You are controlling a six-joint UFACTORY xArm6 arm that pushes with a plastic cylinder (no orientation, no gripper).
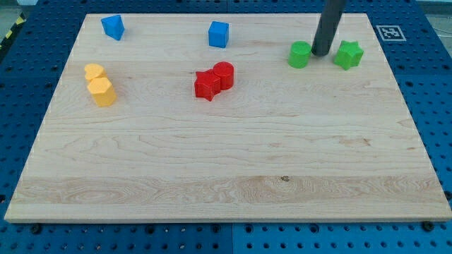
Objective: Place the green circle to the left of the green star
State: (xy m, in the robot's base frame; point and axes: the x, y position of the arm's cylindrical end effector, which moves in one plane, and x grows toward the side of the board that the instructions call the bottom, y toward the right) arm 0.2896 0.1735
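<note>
The green circle (299,54) sits near the view's top right on the wooden board (226,162). The green star (348,54) lies to its right, with a gap between them. My dark rod comes down from the view's top, and my tip (321,53) stands in that gap, just right of the green circle and left of the green star. Whether the tip touches the circle cannot be told.
A red star (206,85) and a red cylinder (224,75) touch near the centre. Two yellow blocks (101,92) (94,72) sit at the left. Two blue blocks (113,27) (219,34) lie along the top. A marker tag (389,32) lies off the board's top right corner.
</note>
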